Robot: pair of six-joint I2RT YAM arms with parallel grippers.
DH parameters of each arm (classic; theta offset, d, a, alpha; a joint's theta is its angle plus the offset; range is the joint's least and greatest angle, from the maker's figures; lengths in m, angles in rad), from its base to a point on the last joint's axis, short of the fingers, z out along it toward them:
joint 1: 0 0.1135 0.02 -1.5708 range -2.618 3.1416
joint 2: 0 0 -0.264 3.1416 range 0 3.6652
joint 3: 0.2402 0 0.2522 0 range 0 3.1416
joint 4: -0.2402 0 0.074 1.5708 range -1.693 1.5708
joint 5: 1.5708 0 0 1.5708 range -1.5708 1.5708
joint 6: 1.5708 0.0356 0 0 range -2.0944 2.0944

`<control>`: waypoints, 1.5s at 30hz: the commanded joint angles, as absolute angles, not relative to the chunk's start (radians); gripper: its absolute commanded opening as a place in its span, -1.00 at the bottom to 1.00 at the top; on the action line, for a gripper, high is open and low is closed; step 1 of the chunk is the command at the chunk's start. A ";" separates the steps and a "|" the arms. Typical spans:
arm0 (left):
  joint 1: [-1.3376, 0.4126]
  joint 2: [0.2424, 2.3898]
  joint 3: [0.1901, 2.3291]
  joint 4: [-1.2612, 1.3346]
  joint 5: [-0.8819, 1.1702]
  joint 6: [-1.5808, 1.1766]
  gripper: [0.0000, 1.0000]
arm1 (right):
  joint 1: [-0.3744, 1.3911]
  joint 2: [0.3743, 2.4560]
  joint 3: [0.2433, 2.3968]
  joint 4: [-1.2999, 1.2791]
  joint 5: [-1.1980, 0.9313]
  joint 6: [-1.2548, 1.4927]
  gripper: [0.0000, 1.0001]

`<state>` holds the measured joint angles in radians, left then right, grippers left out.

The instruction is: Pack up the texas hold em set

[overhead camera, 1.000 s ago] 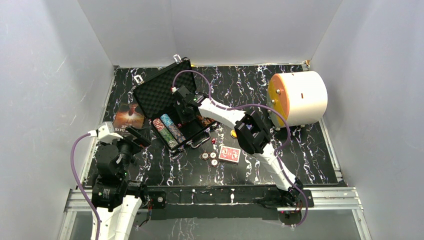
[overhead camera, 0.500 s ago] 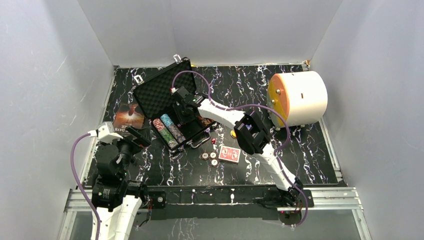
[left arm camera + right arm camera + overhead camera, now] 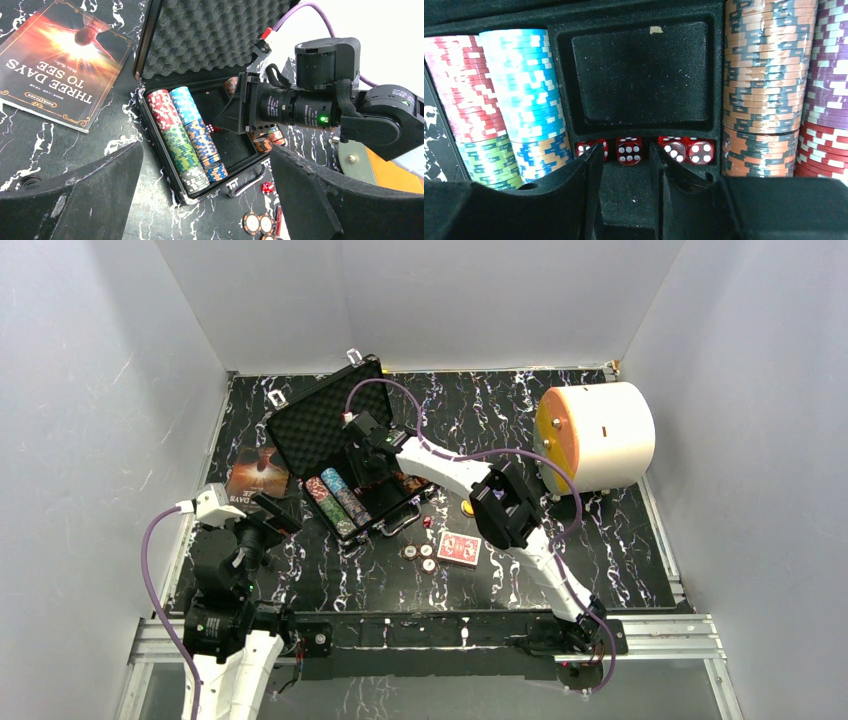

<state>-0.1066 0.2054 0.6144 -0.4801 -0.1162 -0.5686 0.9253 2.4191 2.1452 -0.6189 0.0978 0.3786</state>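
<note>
The black case (image 3: 322,420) lies open at the back left, foam lid up, with rows of multicoloured chips (image 3: 340,502) in it. My right gripper (image 3: 368,468) is down inside the case. In the right wrist view it (image 3: 626,155) is open and empty, its fingertips on either side of one of several red dice (image 3: 629,150) seated in their slot. The card compartment (image 3: 639,75) above them is bare. A red card deck (image 3: 459,548), three round buttons (image 3: 420,555) and one red die (image 3: 427,523) lie on the table. My left gripper (image 3: 275,512) is open and empty, left of the case front.
A big white cylinder with an orange face (image 3: 600,435) lies at the back right. A dark booklet (image 3: 258,472) lies left of the case, also in the left wrist view (image 3: 55,65). A small orange piece (image 3: 467,507) lies right of the case. Grey walls close in three sides.
My right gripper has opened somewhat wider. The left arm has not moved.
</note>
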 commanded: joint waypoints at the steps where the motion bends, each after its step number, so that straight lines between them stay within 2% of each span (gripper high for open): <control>1: -0.100 0.203 0.616 -0.468 -0.120 -0.557 0.97 | 0.929 2.321 2.149 -0.572 0.100 0.403 -0.06; 6: -0.100 0.204 0.616 -0.468 -0.121 -0.558 0.97 | 0.929 2.309 2.144 -0.559 0.081 0.412 -0.10; 9: -0.100 0.204 0.616 -0.467 -0.121 -0.557 0.97 | 0.930 2.309 2.141 -0.559 0.068 0.416 -0.05; 14: -0.100 0.206 0.617 -0.467 -0.121 -0.557 0.97 | 0.930 2.303 2.104 -0.544 0.015 0.431 0.33; 17: -0.100 0.204 0.617 -0.468 -0.121 -0.556 0.97 | 0.924 2.296 2.075 -0.519 -0.029 0.454 0.42; 27: -0.100 0.201 0.615 -0.468 -0.123 -0.555 0.97 | 0.916 2.302 2.055 -0.470 -0.131 0.487 0.49; 45: -0.100 0.204 0.615 -0.468 -0.123 -0.555 0.97 | 0.907 2.284 2.047 -0.487 -0.017 0.479 0.64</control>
